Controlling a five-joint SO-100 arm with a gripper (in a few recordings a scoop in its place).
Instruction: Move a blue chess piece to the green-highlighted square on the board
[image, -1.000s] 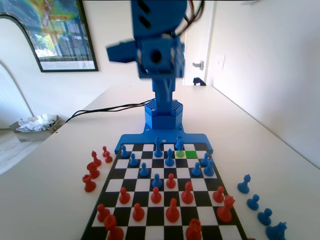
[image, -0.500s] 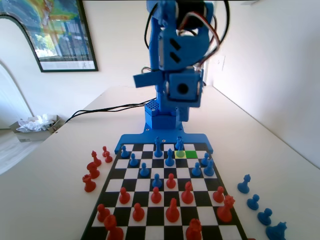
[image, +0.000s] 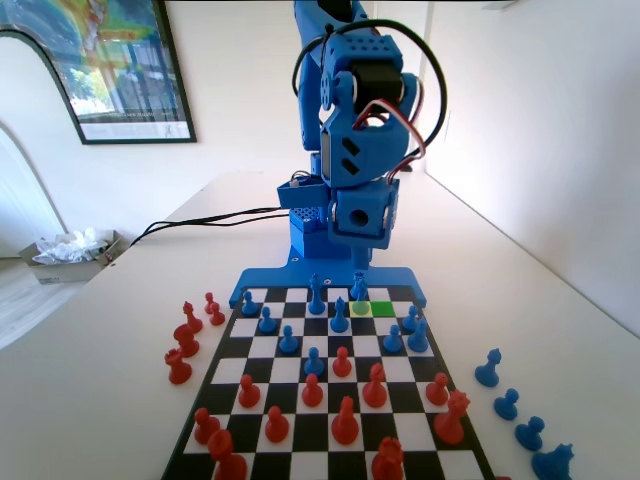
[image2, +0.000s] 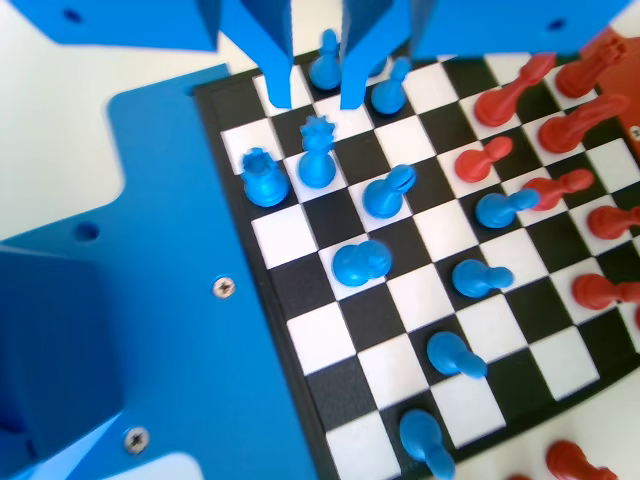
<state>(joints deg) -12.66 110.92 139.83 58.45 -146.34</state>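
- Above the board's (image: 300, 385) near-arm rows, the end effector (image2: 317, 98) hangs with jaws parted and nothing between them, seemingly lining up for a descent.
- Beside the green-highlighted square (image: 382, 309), on the paler yellow-green square, stands the blue chess piece (image: 360, 308), likely the one to shift.
- Four blue pieces (image: 508, 404) and five red ones (image: 184, 340) stand off-board on the desk (image: 120, 350), presumably captured.

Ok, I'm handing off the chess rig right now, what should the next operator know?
End effector: open, empty, hanging above the board's rows nearest the arm.
Green-highlighted square: bare.
Blue chess piece: none gripped; this crowned piece stands close to that square, to its left in the fixed view.
Done: nothing placed yet.
Left: grasp the blue crowned piece, set it on green, release.
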